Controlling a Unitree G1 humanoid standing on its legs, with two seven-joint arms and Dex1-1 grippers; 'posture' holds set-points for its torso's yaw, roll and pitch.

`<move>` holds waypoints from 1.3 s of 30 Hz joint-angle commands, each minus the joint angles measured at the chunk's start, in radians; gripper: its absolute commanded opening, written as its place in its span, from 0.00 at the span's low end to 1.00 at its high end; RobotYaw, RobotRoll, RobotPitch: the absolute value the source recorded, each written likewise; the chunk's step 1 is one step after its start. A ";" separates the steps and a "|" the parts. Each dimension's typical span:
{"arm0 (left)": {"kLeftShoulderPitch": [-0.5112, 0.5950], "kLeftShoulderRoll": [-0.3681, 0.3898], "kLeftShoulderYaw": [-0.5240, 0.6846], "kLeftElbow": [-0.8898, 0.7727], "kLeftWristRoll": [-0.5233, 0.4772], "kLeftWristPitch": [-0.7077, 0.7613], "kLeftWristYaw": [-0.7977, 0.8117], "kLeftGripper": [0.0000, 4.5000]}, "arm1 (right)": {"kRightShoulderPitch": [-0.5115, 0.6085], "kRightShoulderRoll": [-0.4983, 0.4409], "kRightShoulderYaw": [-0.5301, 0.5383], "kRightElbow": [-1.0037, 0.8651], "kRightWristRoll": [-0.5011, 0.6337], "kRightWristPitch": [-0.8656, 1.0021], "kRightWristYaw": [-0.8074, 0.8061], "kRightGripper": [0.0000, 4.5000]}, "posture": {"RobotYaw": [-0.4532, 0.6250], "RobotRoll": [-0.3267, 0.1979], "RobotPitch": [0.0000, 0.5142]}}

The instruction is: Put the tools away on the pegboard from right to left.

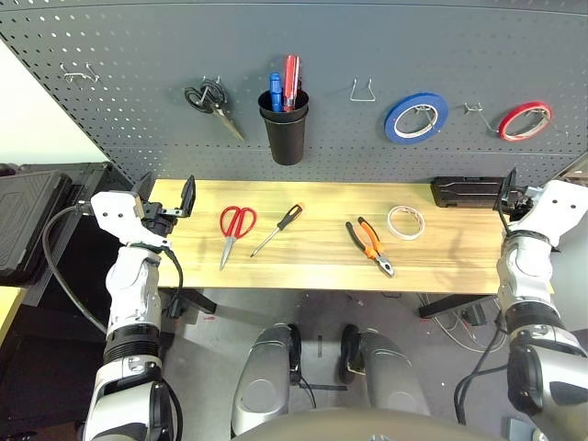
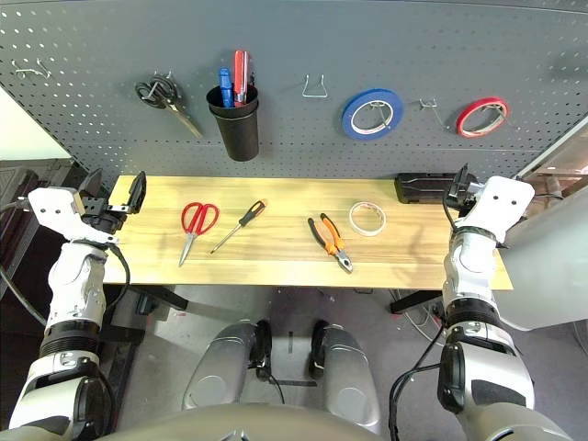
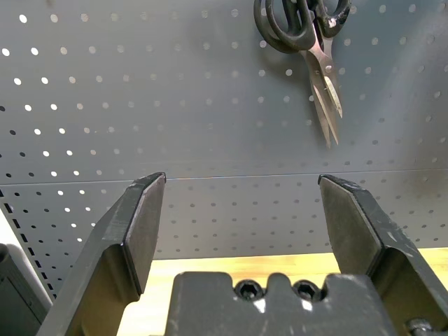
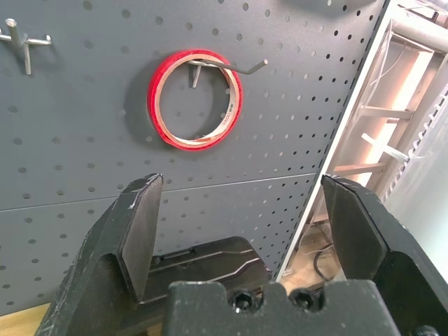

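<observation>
Black-handled scissors (image 1: 209,101), black cup (image 1: 285,127) of pens, blue tape roll (image 1: 415,118) and red tape roll (image 1: 525,120) hang on hooks. Black case (image 1: 467,192) sits at the wooden table's (image 1: 312,262) back right corner.

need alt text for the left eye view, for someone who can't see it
Four tools lie in a row on a wooden table: red-handled scissors, black-and-orange screwdriver, orange-and-black pliers, whitish tape roll. Open left gripper and right gripper flank them below a dark grey pegboard.
</observation>
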 commanded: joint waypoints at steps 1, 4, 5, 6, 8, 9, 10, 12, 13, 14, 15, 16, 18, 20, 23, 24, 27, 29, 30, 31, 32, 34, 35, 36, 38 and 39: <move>0.012 -0.004 -0.004 -0.002 0.000 0.001 0.001 0.99 | -0.005 0.004 0.004 0.025 -0.003 -0.009 0.003 1.00 | 0.62 0.62 0.24; 0.015 -0.007 -0.006 -0.002 0.004 -0.004 0.004 0.99 | -0.009 0.006 0.008 0.032 -0.005 -0.011 0.007 1.00 | 0.63 0.62 0.22; 0.023 -0.011 -0.006 -0.014 0.003 -0.001 0.007 0.99 | -0.011 0.006 0.009 0.035 -0.005 -0.012 0.010 1.00 | 0.64 0.62 0.22; 0.030 -0.012 -0.005 -0.024 0.002 0.001 0.008 0.99 | -0.016 0.006 0.012 0.042 -0.005 -0.011 0.014 1.00 | 0.64 0.62 0.22; 0.042 -0.012 -0.002 -0.038 -0.001 0.003 0.008 0.99 | -0.027 0.007 0.017 0.058 -0.005 -0.012 0.021 1.00 | 0.65 0.62 0.22; 0.046 -0.011 -0.002 -0.042 -0.001 0.005 0.008 0.99 | -0.032 0.007 0.021 0.066 -0.005 -0.013 0.024 1.00 | 0.65 0.62 0.22; 0.054 -0.009 -0.002 -0.052 -0.001 0.007 0.007 0.99 | -0.037 0.008 0.026 0.072 -0.007 -0.012 0.028 1.00 | 0.67 0.62 0.22; 0.081 -0.010 -0.006 -0.095 -0.005 0.025 0.006 0.99 | -0.052 0.008 0.038 0.084 -0.011 -0.009 0.040 1.00 | 0.68 0.62 0.22; 0.091 -0.009 -0.009 -0.112 -0.007 0.035 0.002 0.99 | -0.060 0.009 0.043 0.090 -0.014 -0.008 0.042 1.00 | 0.68 0.62 0.23; 0.100 -0.009 -0.010 -0.125 -0.010 0.042 -0.002 0.99 | -0.063 0.010 0.046 0.094 -0.016 -0.011 0.044 1.00 | 0.69 0.62 0.23; 0.115 -0.008 -0.019 -0.144 -0.007 0.054 -0.010 0.99 | -0.068 0.008 0.048 0.102 -0.018 -0.009 0.045 1.00 | 0.69 0.62 0.23; 0.135 -0.008 -0.033 -0.172 -0.006 0.069 -0.025 0.99 | -0.072 0.005 0.051 0.107 -0.020 -0.004 0.049 1.00 | 0.70 0.62 0.24; 0.179 -0.007 -0.062 -0.239 -0.010 0.107 -0.054 0.99 | -0.079 -0.001 0.060 0.113 -0.026 0.013 0.064 1.00 | 0.70 0.62 0.24; 0.212 -0.003 -0.081 -0.294 -0.018 0.139 -0.073 0.99 | -0.083 -0.006 0.067 0.118 -0.033 0.020 0.073 1.00 | 0.71 0.62 0.25; 0.262 0.008 -0.122 -0.379 -0.022 0.192 -0.114 0.99 | -0.092 -0.011 0.075 0.129 -0.035 0.025 0.090 1.00 | 0.71 0.62 0.28; 0.274 0.013 -0.135 -0.400 -0.019 0.205 -0.128 0.99 | -0.093 -0.013 0.080 0.128 -0.037 0.026 0.099 1.00 | 0.71 0.62 0.28; 0.299 0.028 -0.167 -0.450 -0.011 0.240 -0.162 0.99 | -0.090 -0.012 0.092 0.116 -0.040 0.035 0.130 1.00 | 0.71 0.62 0.31; 0.309 0.035 -0.184 -0.475 -0.009 0.260 -0.180 0.99 | -0.084 -0.009 0.097 0.102 -0.040 0.039 0.146 1.00 | 0.70 0.62 0.32; 0.312 0.042 -0.200 -0.490 -0.004 0.271 -0.194 0.99 | -0.079 -0.011 0.104 0.091 -0.042 0.045 0.162 1.00 | 0.69 0.62 0.33; 0.314 0.050 -0.215 -0.502 0.002 0.280 -0.207 0.99 | -0.074 -0.013 0.111 0.079 -0.044 0.054 0.180 1.00 | 0.69 0.62 0.33; 0.315 0.059 -0.230 -0.513 0.009 0.288 -0.218 0.99 | -0.069 -0.016 0.118 0.067 -0.045 0.067 0.196 1.00 | 0.68 0.62 0.34; 0.312 0.074 -0.255 -0.532 0.016 0.313 -0.235 0.99 | -0.057 -0.029 0.135 0.040 -0.053 0.105 0.231 1.00 | 0.67 0.62 0.35; 0.307 0.084 -0.270 -0.540 0.020 0.327 -0.245 0.99 | -0.052 -0.043 0.149 0.029 -0.062 0.134 0.254 1.00 | 0.66 0.62 0.36; 0.302 0.094 -0.283 -0.548 0.025 0.343 -0.255 0.99 | -0.048 -0.057 0.162 0.015 -0.071 0.165 0.280 1.00 | 0.66 0.62 0.36; 0.289 0.114 -0.309 -0.557 0.033 0.367 -0.278 0.99 | -0.043 -0.095 0.193 -0.002 -0.091 0.217 0.339 1.00 | 0.64 0.62 0.37; 0.283 0.126 -0.322 -0.560 0.039 0.378 -0.291 0.99 | -0.043 -0.115 0.209 -0.008 -0.100 0.243 0.375 1.00 | 0.63 0.62 0.38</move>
